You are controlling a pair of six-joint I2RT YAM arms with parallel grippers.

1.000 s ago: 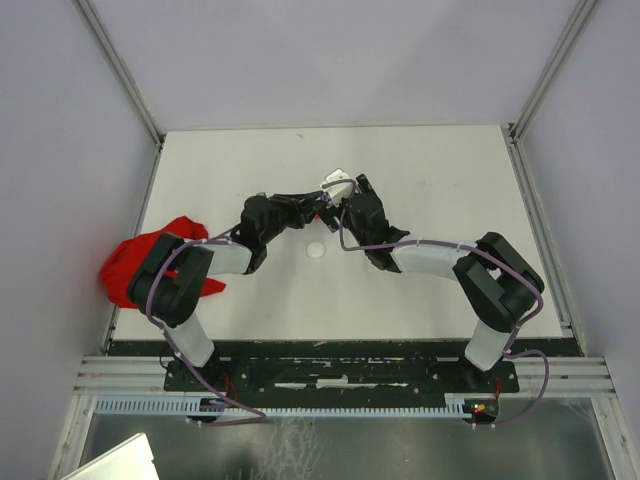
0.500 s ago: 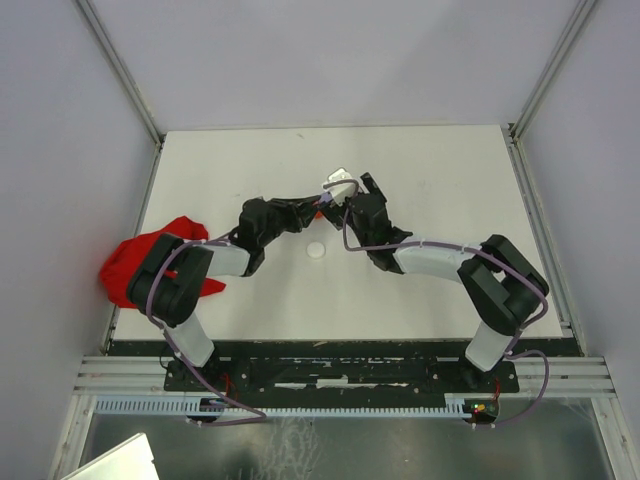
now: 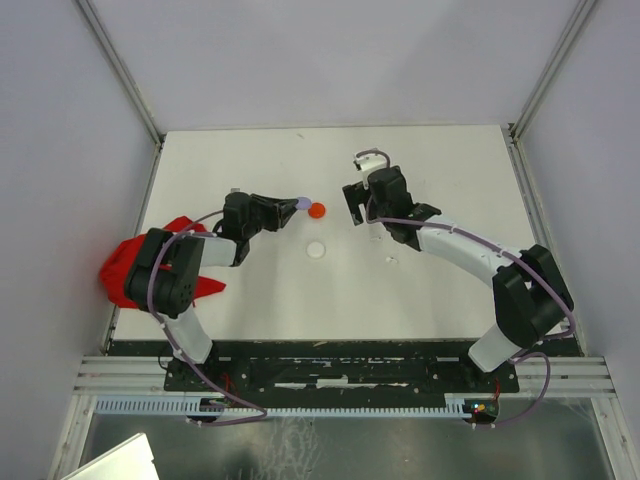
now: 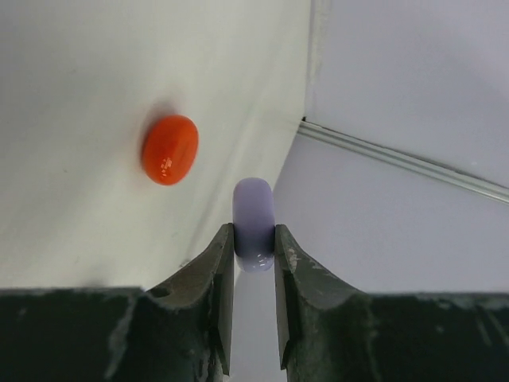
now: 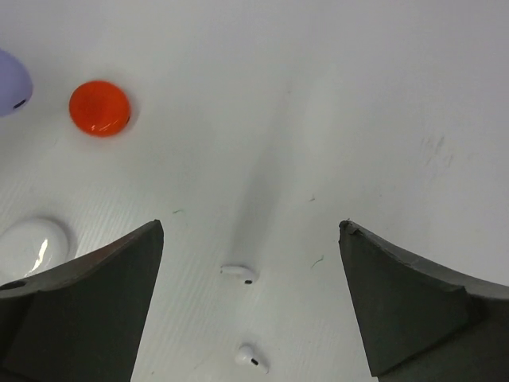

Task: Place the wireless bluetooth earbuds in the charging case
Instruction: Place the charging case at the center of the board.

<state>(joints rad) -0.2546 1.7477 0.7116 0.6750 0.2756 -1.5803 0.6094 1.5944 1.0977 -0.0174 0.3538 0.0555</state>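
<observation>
A red cloth (image 3: 125, 262) lay bunched well off to the outer side of the left pincer (image 4: 254, 239), at the edge of the table (image 3: 450, 170) and out of the work. That pincer was pressed onto a lilac disc (image 4: 254, 213), pinching it edge-on by its two flat faces. The disc cleared the table. The grip looked meant to carry or present the disc (a charging case, I judged), not to open it, since both faces were squeezed together. Left of the tips in the wrist view, a red disc (image 4: 169, 149) lay flat on the table, apart from the lilac one. A white disc (image 3: 316, 250) lay nearer the bases, between the two pincers, untouched. The right pincer (image 5: 250, 227) hung above the table with its fingers spread wide and nothing between them. Two white buds (image 5: 238, 273) lay on the table below it, framed between its fingers, near each other but not touching. That placing suited a descent onto one bud. No bud sat in a case, so the task seemed barely begun.
</observation>
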